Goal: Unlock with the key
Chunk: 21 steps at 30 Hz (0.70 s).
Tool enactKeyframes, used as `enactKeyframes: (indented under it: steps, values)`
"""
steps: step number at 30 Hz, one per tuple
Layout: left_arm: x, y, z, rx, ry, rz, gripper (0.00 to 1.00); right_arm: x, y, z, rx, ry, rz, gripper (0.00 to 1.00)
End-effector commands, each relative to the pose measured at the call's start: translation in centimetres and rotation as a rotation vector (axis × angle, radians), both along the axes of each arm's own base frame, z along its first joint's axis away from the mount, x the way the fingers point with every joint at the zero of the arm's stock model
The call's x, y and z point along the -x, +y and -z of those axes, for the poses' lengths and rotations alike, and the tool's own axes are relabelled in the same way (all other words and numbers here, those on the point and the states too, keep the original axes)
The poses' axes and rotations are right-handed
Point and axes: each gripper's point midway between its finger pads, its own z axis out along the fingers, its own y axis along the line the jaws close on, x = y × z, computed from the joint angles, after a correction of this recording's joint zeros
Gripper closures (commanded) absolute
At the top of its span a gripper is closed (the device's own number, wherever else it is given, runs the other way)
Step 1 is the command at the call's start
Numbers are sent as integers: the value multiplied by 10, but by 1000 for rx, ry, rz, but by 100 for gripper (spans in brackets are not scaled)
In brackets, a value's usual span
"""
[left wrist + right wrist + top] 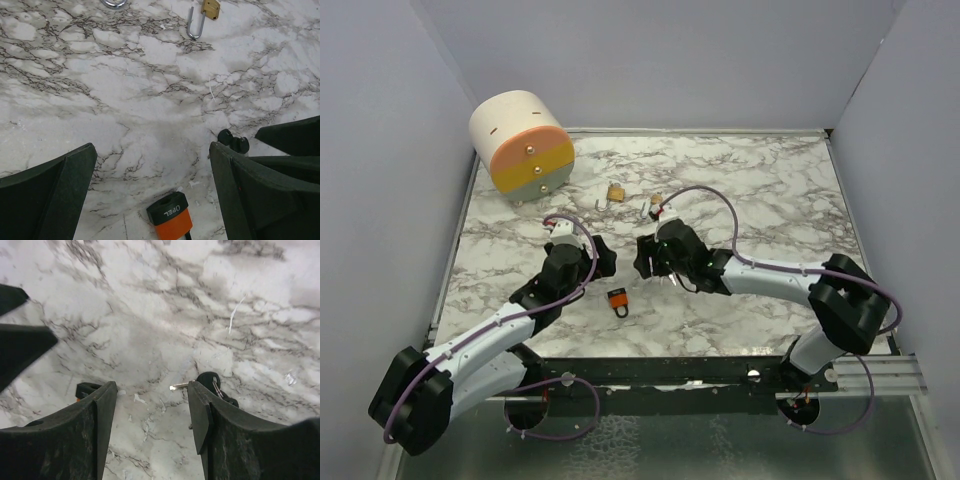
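Observation:
An orange padlock with a black top marked OPEL [171, 217] lies on the marble table, just below and between my open left gripper's [152, 150] fingers. It also shows in the top view [617, 300], in front of both grippers. A black-headed key [210, 382] lies flat with its silver blade pointing left, right beside the right finger of my closing right gripper [151, 387]. Its black heads also show in the left wrist view [233, 141]. In the top view my left gripper [595, 258] and right gripper [645, 258] face each other closely, both empty.
A brass padlock [614, 193] with an open shackle lies farther back; it shows in the left wrist view [210, 7]. A small metal item [654, 206] lies left of it. A cream, orange and yellow cylinder [520, 145] stands at the back left. Grey walls enclose the table [770, 200].

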Motion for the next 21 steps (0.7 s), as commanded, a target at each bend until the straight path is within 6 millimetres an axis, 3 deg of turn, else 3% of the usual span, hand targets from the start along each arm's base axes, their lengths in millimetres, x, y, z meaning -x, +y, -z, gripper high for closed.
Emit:
enactKeyframes:
  steps: [1,10,21]
  values:
    - [-4,-6,-1,5,0,21,1,-17,-7,-37,32,-123,23,41]
    - [-4,-12,0,12,6,49,1,-25,-26,3,223,-93,35,48]
    - [-4,-13,-2,14,3,54,1,-37,-33,30,274,-55,27,51]
